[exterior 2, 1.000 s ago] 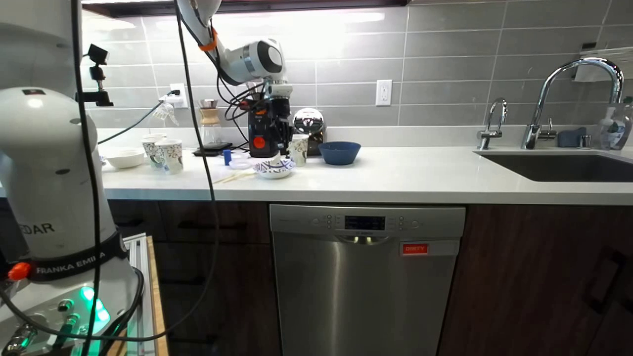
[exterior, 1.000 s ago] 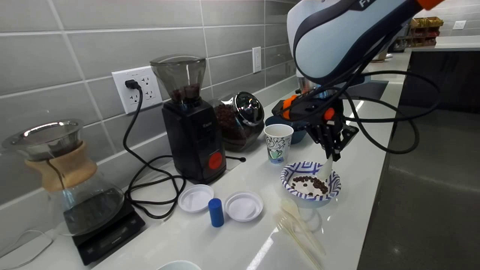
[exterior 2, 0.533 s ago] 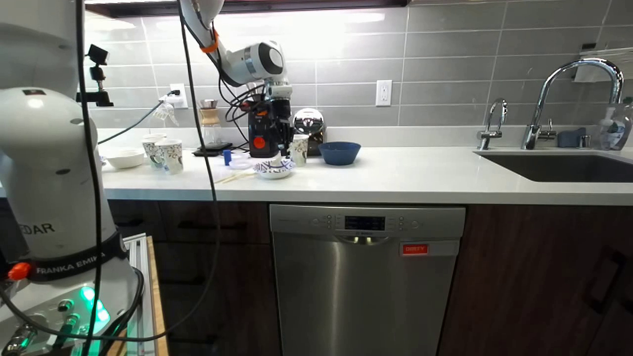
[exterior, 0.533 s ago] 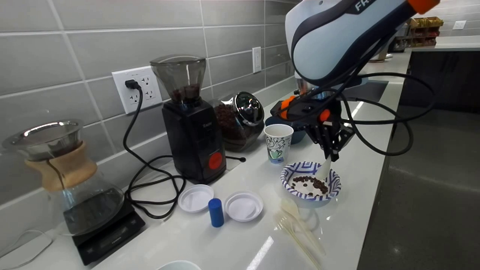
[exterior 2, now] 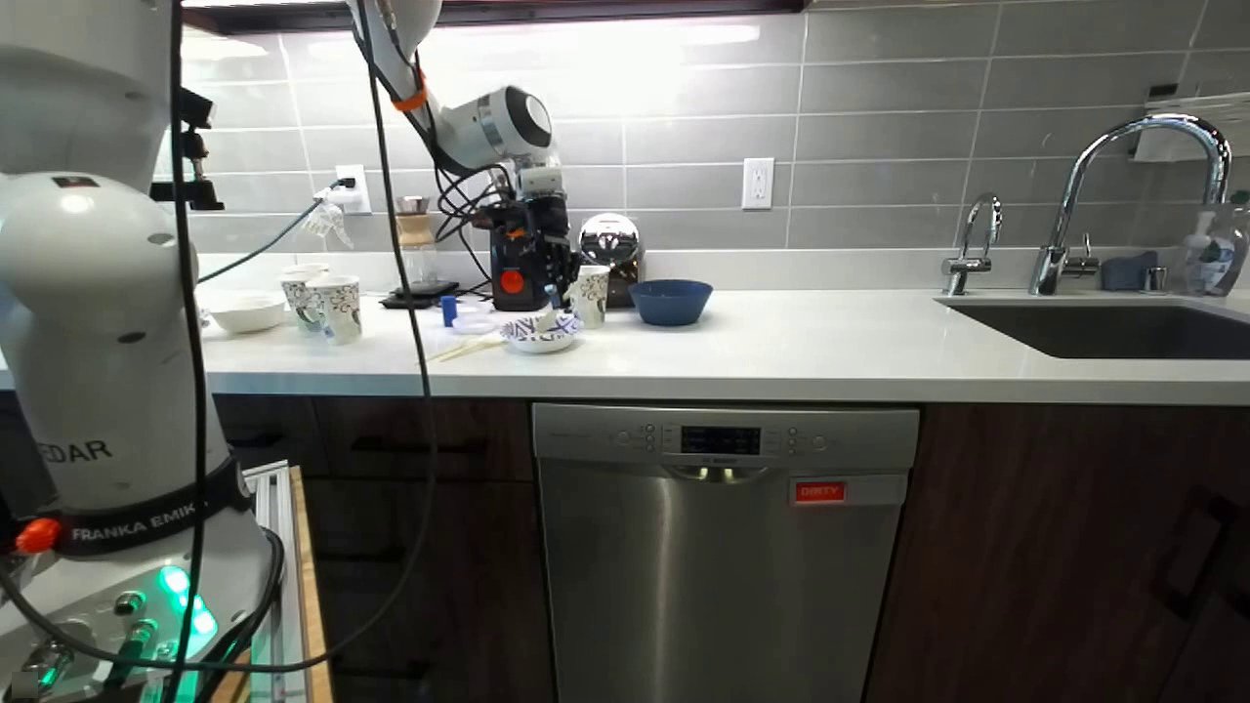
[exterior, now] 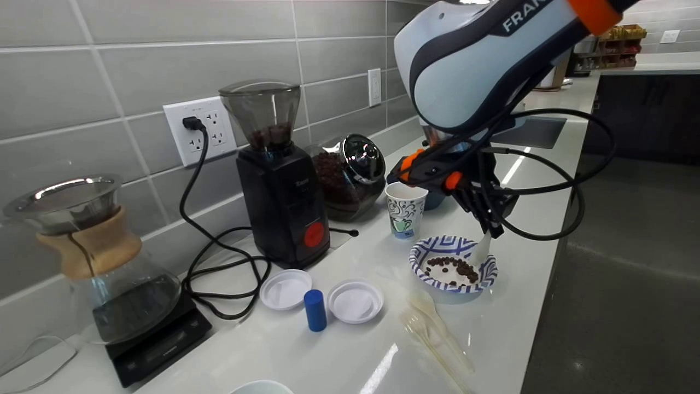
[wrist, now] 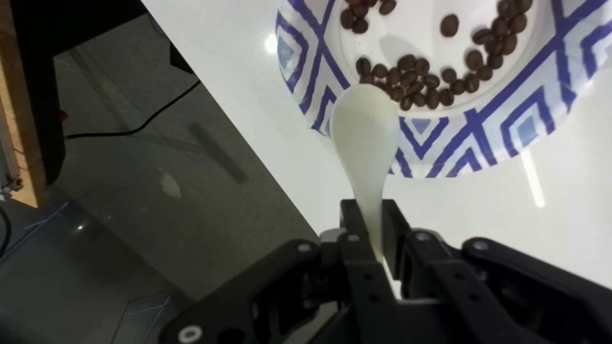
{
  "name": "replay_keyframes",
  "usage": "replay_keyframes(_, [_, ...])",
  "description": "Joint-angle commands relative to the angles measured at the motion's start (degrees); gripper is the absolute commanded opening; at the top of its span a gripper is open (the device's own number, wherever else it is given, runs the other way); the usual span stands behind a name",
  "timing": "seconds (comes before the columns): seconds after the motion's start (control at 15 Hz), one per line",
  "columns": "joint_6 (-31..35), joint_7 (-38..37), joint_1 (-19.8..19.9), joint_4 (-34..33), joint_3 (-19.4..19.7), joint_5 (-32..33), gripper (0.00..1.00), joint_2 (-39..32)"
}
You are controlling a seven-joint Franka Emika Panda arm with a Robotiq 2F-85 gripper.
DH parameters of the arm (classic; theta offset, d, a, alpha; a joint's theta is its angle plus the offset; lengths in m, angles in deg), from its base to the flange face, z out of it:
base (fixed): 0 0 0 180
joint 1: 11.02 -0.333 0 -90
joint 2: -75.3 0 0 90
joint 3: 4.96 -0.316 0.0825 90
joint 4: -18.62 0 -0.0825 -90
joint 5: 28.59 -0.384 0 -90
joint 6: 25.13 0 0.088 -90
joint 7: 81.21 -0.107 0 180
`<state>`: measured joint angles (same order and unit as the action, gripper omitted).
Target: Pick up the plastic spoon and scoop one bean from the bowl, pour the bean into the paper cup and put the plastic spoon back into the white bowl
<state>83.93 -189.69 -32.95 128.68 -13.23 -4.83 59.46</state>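
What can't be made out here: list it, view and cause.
Spoon: handle end hidden by the end effector, wrist view.
Patterned bowl: upper part cut off by the top edge, wrist view.
Cup: inside bottom hidden by its wall, in both exterior views.
Blue bowl: partly behind the cup, in an exterior view.

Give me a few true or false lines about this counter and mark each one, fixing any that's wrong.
1. Black fingers grip a whitish plastic spoon. True.
2. The printed white paper cup nearest the spoon is lying down. False: the paper cup stands upright.
3. A blue cylinder stands near two round white lids. True.
4. The wrist view's brown beans lie in a dark blue bowl. False: the beans lie in a shallow, blue-patterned white bowl.
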Motion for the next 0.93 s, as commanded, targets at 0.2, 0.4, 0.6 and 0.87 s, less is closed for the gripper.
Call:
replay_keyframes(0.2, [-5.4,-10.8,-2.6,-6.7,0.0,4.7,0.03,-6.3])
replay_keyframes(0.4, [-6.9,-14.8,-4.1,-9.9,0.7,6.8,0.03,-9.2])
replay_keyframes(0.6, [-9.3,-17.4,-5.1,-12.7,1.2,8.1,0.03,-11.2])
replay_keyframes(0.87, [-11.9,-19.7,-6.1,-15.9,1.6,9.2,0.03,-13.6])
